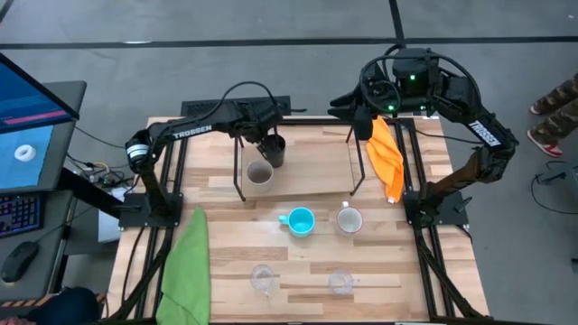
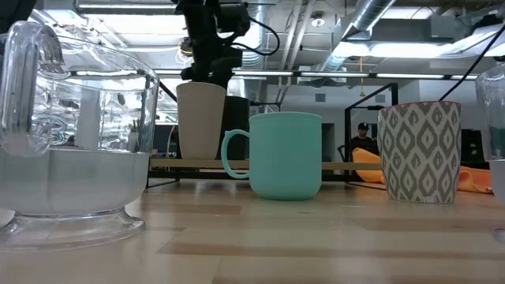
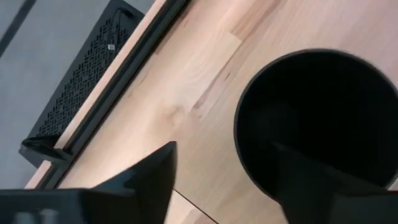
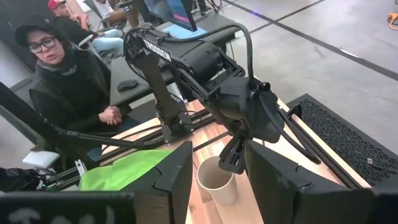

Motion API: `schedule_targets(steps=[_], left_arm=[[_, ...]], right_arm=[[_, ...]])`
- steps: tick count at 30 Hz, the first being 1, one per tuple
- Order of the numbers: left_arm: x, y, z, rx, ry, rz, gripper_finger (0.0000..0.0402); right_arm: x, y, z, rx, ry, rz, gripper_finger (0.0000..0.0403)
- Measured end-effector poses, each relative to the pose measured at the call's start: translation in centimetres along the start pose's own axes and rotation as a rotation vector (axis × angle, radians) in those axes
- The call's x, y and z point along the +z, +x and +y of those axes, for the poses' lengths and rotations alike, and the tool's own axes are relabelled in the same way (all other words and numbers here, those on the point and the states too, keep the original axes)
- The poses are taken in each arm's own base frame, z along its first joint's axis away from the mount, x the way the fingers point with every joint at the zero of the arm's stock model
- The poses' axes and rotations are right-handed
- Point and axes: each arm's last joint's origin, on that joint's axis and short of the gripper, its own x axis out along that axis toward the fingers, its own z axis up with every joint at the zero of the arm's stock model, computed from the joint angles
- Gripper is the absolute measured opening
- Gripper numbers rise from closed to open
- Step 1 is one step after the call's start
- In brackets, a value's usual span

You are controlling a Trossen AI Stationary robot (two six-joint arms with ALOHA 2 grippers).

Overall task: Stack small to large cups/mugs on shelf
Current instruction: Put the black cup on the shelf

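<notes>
Left tool (image 1: 271,143) straddles the black cup's (image 3: 317,124) rim, fingers spread, cup base hidden; right tool's state unclear.

Overhead down, table-level across, both share blue mug (image 1: 299,220)

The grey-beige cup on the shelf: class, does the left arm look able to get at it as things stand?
Probably yes. The grey-beige cup stands open-topped right beside the black cup, where the left hand is. Nothing covers it, though that hand would first have to come clear of the black cup.

Dark arms (image 1: 194,129), white TROSSEN lettering, looping black cables, green light.
</notes>
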Motion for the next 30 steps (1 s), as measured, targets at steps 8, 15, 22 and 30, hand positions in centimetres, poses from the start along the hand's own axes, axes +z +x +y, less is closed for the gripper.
schedule_targets(steps=[8,15,22,30], left_arm=[[0.0,0.4,-0.2,-0.019,0.025,0.019,0.0106],[-0.6,0.0,0.1,0.012,0.048,0.063,0.0024],[-1.1,-0.7,0.7,0.038,0.024,0.091,0.001],[-1.1,-0.8,1.7,0.051,-0.008,0.095,0.0004]], right_arm=[[0.0,0.0,0.0,0.0,0.015,0.0,0.0169],[0.0,0.0,0.0,0.0,0.015,0.0,0.0169],[0.0,0.0,0.0,0.001,0.01,0.0,0.0169],[0.0,0.0,0.0,0.001,0.007,0.0,0.0169]])
